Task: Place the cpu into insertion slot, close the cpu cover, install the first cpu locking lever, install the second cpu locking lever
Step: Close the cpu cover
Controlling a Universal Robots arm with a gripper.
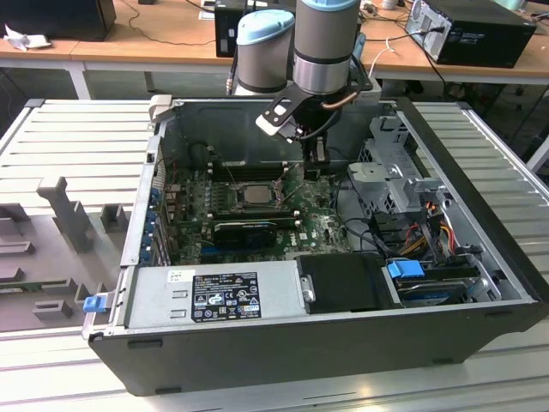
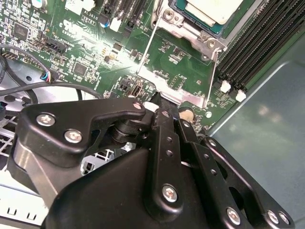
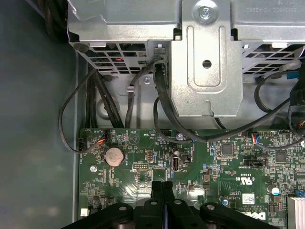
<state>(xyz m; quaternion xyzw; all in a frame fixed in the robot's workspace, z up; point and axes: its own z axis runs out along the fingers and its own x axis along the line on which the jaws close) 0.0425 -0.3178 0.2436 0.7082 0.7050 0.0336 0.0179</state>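
Gripper point(image 3: 162, 186) near motherboard point(image 3: 228, 167), slatted table point(image 1: 77, 137), wooden desks point(image 1: 163, 39)

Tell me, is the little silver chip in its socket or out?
In. The cpu lies flat inside the insertion slot, not tilted or lifted, with the cpu cover still open.

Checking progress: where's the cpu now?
The cpu sits in the socket, between the memory slots and the black card, toward the exterior view's left of the gripper.
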